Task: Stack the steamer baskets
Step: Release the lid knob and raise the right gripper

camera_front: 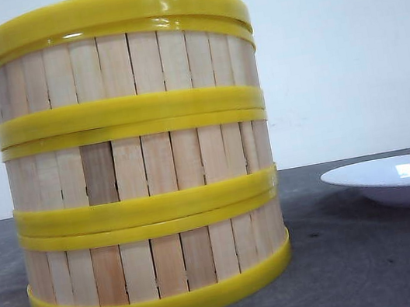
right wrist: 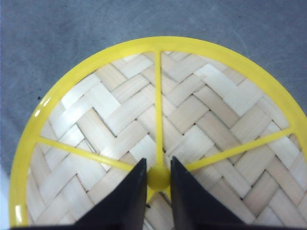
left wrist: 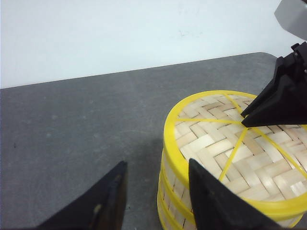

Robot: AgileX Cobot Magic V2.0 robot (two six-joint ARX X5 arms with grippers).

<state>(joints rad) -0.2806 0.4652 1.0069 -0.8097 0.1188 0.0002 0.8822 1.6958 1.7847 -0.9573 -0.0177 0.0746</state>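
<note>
Right claw (right wrist: 158, 179) pinching lid knob (right wrist: 158, 178), apparently, grey table (camera_front: 366, 268), white wall (camera_front: 344, 43)

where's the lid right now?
The lid sits on top of the three stacked baskets, left of the white plate in the front view. The right gripper has its jaws closed on the lid's central knob.

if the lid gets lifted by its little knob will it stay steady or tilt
Probably steady: the right gripper pinches the knob at the centre of the lid. It looks light, woven bamboo. The smooth yellow knob may slip.
</note>
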